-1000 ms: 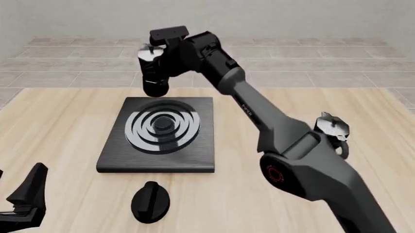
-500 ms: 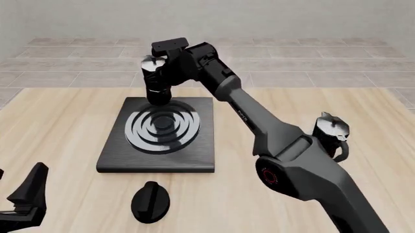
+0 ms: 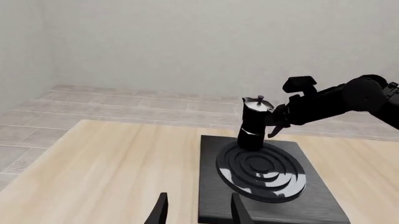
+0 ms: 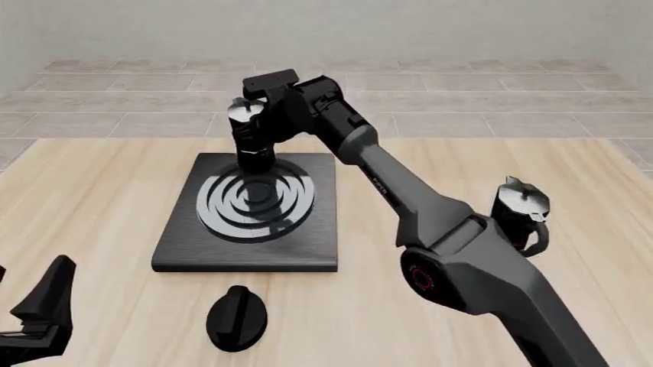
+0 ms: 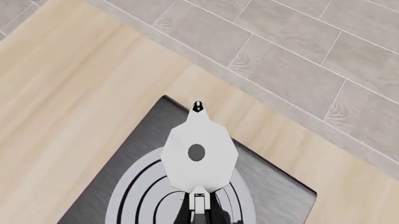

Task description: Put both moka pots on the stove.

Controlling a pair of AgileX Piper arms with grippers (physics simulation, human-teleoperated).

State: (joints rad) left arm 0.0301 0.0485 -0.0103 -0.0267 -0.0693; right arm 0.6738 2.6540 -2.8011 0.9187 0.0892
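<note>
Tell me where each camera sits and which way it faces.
Front view: fixed, above and behind the arms, looking forward and down at the stove; shows the right arm, the left gripper and the second moka pot.
Left wrist view: low, looking across the stove; shows its own fingertips.
Right wrist view: straight down on the held moka pot.
All three share that moka pot and the stove.

- Held pot (image 4: 251,138): black, faceted, silvery lid, upright over the stove's far edge of rings.
- Second pot (image 4: 521,216): same kind, upright on the table, well right of the stove.
- Stove (image 4: 306,237): flat black slab, silver rings.
</note>
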